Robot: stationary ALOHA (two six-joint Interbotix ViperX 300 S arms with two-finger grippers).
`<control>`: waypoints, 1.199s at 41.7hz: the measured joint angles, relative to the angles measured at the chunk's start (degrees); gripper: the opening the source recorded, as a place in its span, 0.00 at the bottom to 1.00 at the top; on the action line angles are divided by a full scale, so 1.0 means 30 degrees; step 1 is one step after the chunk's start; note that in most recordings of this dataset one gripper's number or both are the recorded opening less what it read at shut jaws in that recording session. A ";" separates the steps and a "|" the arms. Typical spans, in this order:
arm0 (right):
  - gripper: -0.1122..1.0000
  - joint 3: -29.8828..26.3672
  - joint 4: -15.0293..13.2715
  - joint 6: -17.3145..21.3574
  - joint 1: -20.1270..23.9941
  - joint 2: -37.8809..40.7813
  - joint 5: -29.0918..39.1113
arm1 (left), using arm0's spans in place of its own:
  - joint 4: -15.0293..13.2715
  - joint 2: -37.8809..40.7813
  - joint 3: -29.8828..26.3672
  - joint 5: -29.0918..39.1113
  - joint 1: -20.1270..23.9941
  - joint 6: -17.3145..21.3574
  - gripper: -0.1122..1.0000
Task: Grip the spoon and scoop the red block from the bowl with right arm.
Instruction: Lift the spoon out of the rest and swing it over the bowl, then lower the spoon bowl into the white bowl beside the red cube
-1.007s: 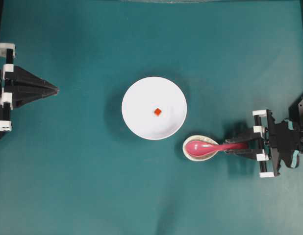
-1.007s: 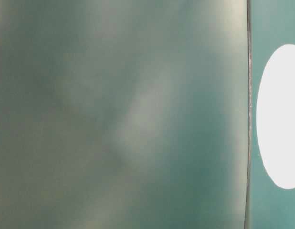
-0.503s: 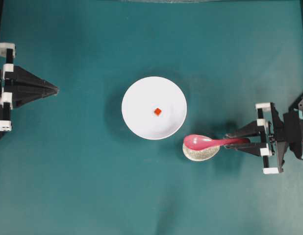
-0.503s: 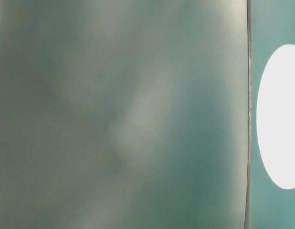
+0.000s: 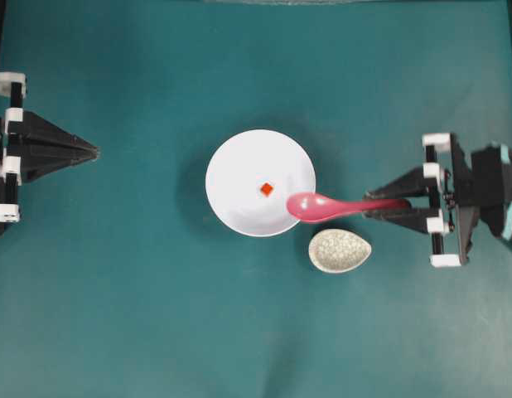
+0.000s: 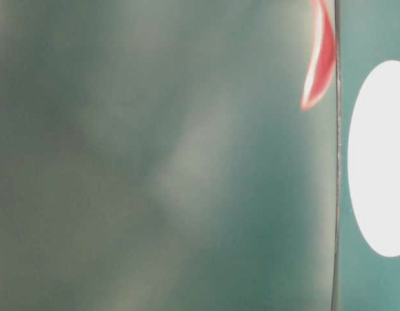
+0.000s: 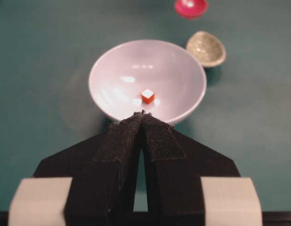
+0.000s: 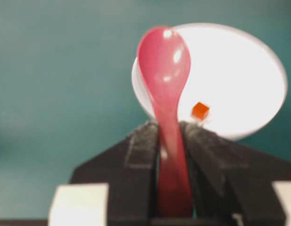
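The right hand (image 5: 387, 208) grips the spoon (image 5: 339, 205) over the bowl (image 5: 239, 166) rim, seemingly clear of the spoon rest (image 5: 340, 250).

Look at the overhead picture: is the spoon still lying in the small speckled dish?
No. The spoon is held by the right gripper, its scoop over the bowl's rim, and the speckled dish has nothing in it.

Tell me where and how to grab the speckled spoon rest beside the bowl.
Grip the spoon rest across its narrow pointed end, coming straight down from above with the jaws spanning the rim there. It is a shallow teardrop lying flat on the table, so its broad end looks too wide, and its low wall probably offers little to pinch from the side. The white bowl stands clear of it.
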 measured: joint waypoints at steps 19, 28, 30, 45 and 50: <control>0.31 -0.4395 -0.0498 -0.0645 -0.4658 -0.1025 0.9580 | 0.0029 -0.0059 0.0000 -0.0029 0.0000 0.0000 0.10; 0.31 -0.5859 -0.0557 -0.0557 -0.6123 -0.0762 1.2744 | 0.0029 -0.0059 0.0000 0.0000 0.0000 -0.0029 0.10; 0.31 -0.6182 -0.0586 -0.0527 -0.6357 -0.0615 1.3447 | 0.0029 -0.0059 0.0000 0.0000 0.0000 0.0000 0.10; 0.31 -0.8145 -0.0645 -0.0498 -0.6973 0.1230 1.7344 | 0.0000 -0.0088 0.0059 -0.0029 0.0000 0.0000 0.10; 0.31 -0.8730 -0.0645 -0.0527 -0.7061 0.2139 1.7930 | 0.0029 -0.0117 0.0117 -0.0059 0.0000 0.0000 0.10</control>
